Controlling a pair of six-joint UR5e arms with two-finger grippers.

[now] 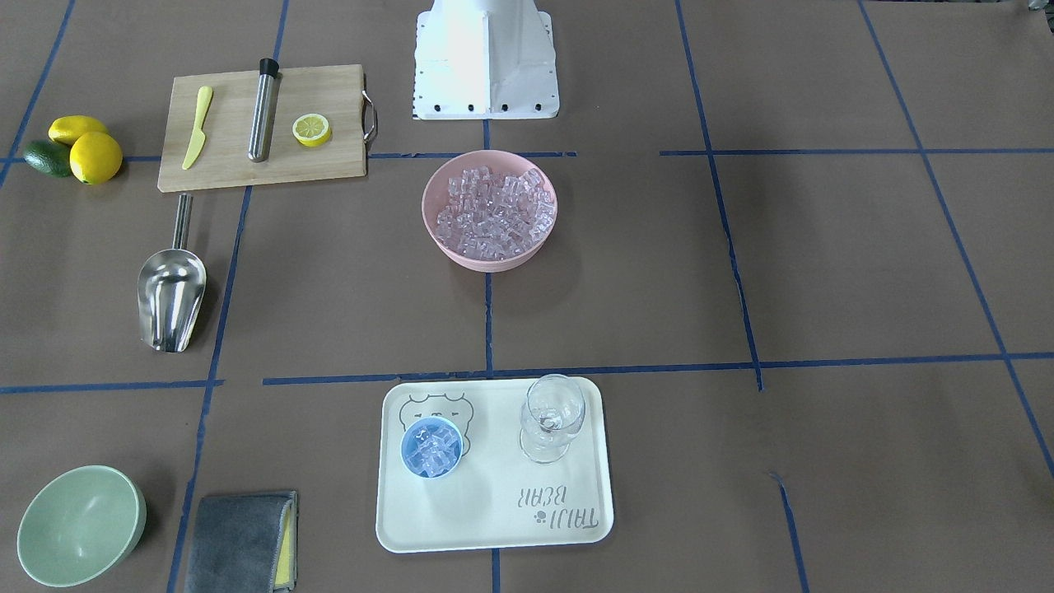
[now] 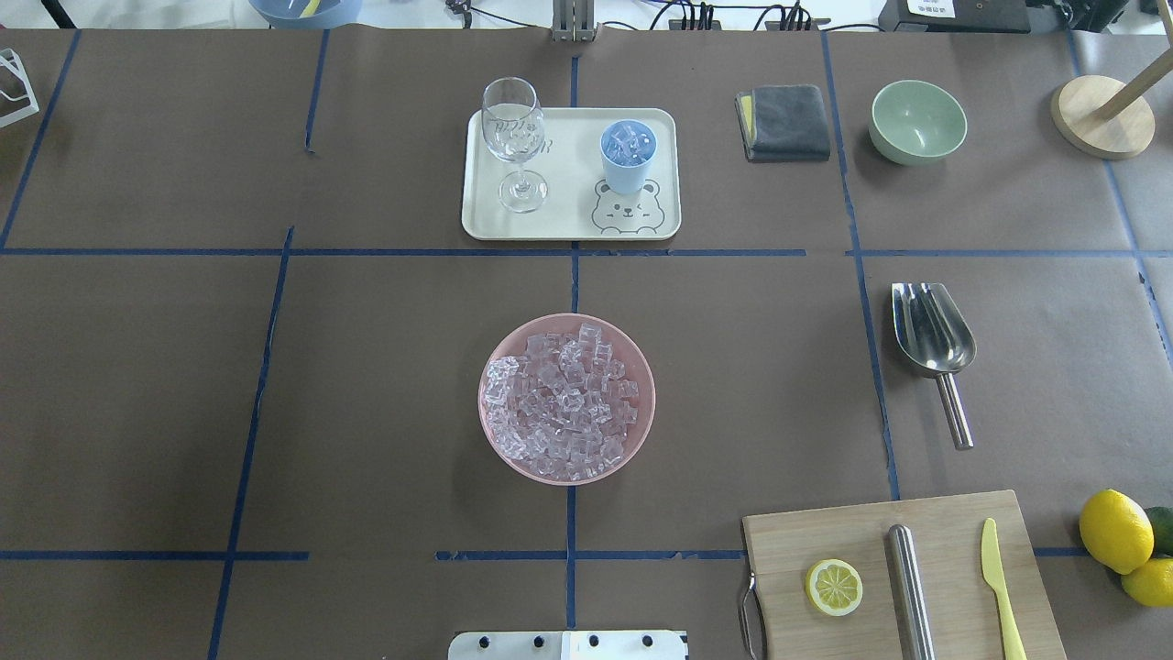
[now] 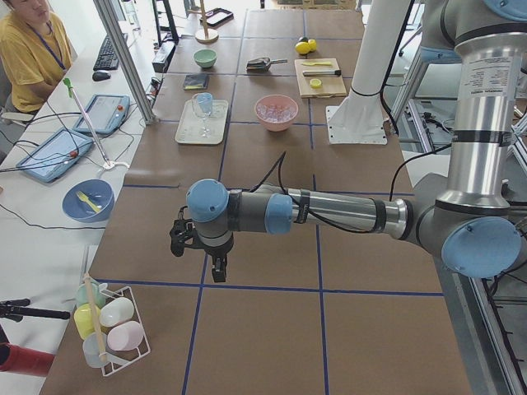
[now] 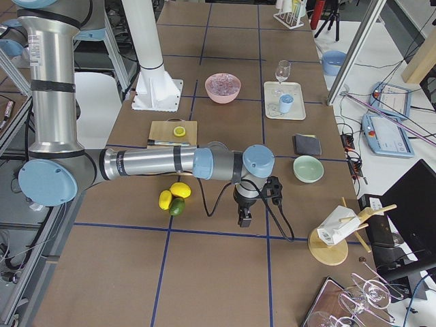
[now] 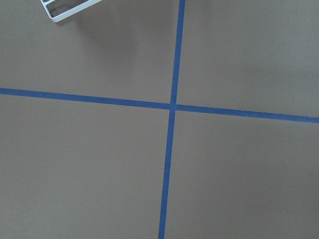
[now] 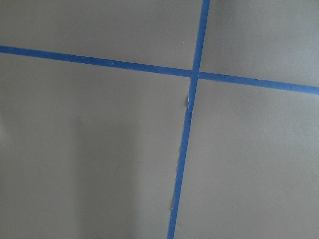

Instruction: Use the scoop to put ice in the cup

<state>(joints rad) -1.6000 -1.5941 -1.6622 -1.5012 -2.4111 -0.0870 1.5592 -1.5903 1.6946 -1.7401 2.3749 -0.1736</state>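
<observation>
The ice (image 2: 561, 400) lies heaped in a pink bowl (image 2: 644, 396) at the table's middle. The light-blue cup (image 2: 628, 156) stands on the cream tray (image 2: 573, 223) and holds a few cubes of ice. The steel scoop (image 2: 933, 335) lies on the table on my right side, empty, held by nothing. My left gripper (image 3: 216, 267) hangs over bare table far from these things, and shows only in the exterior left view. My right gripper (image 4: 244, 218) hangs past the lemons, and shows clearly only in the exterior right view. I cannot tell whether either is open or shut. Both wrist views show only table and blue tape, but for a corner of a white rack in the left one.
A clear stemmed glass (image 2: 513, 137) stands on the tray beside the cup. A wooden board (image 2: 944, 532) carries a lemon half, a steel cylinder and a yellow knife. Lemons (image 2: 1113, 532), a green bowl (image 2: 917, 121) and a grey cloth (image 2: 784, 122) are on the right side.
</observation>
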